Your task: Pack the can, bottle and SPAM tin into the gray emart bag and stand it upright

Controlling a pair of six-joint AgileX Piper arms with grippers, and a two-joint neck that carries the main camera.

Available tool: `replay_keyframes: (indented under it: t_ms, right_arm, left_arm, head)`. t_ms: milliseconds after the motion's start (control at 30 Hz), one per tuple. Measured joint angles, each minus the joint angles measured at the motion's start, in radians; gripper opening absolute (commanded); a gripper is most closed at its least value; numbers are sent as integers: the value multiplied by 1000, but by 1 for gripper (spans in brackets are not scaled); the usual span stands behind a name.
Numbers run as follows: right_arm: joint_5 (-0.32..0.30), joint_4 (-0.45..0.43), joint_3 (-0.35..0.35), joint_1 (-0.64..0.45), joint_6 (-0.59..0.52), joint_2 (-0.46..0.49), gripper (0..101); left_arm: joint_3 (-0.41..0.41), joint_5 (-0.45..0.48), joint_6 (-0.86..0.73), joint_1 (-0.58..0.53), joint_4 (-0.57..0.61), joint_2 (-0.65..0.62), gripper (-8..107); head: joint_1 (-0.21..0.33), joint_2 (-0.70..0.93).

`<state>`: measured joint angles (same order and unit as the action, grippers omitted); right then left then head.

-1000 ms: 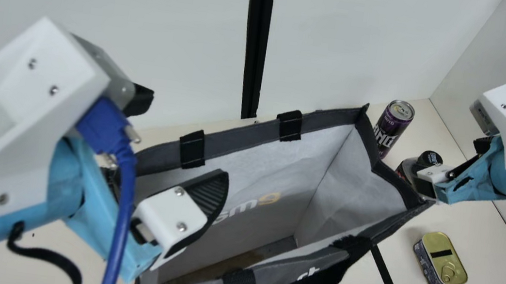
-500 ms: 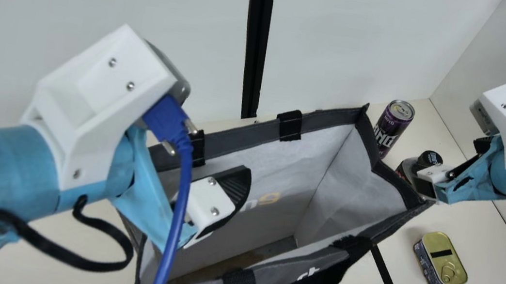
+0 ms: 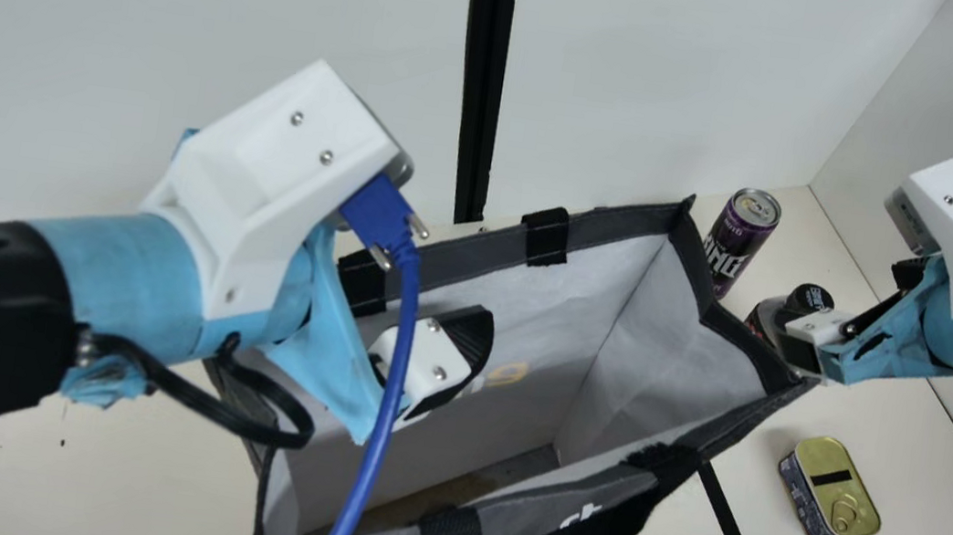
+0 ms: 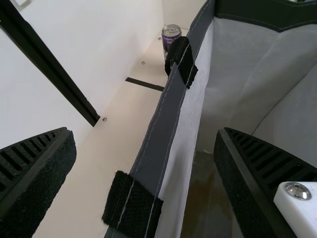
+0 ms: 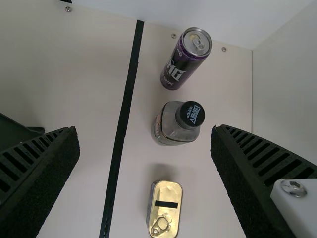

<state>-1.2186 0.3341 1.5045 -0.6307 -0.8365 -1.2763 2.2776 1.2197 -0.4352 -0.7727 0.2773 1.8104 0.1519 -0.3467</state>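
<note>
Left end effector (image 4: 145,135) gapes astride the rim (image 4: 159,130) of the boxy gray fabric bag (image 3: 667,357), probably floppy, best pinched there; right end effector (image 5: 145,133) gapes too.

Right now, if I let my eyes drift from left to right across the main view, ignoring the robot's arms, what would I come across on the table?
Gray bag → purple can → black-capped bottle → SPAM tin.
</note>
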Motion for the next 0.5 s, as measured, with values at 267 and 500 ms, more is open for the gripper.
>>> replay_keyframes:
  t_ms: [267,500]
  right_arm:
    - [0,0,0,0,0,0,95]
    - [0,0,0,0,0,0,95]
  left_arm:
    - [-30,0,-12,7,54,29,90]
    - [-44,-2,-16,9,92,50,77]
  head:
    - [0,-2]
    - [0,-2]
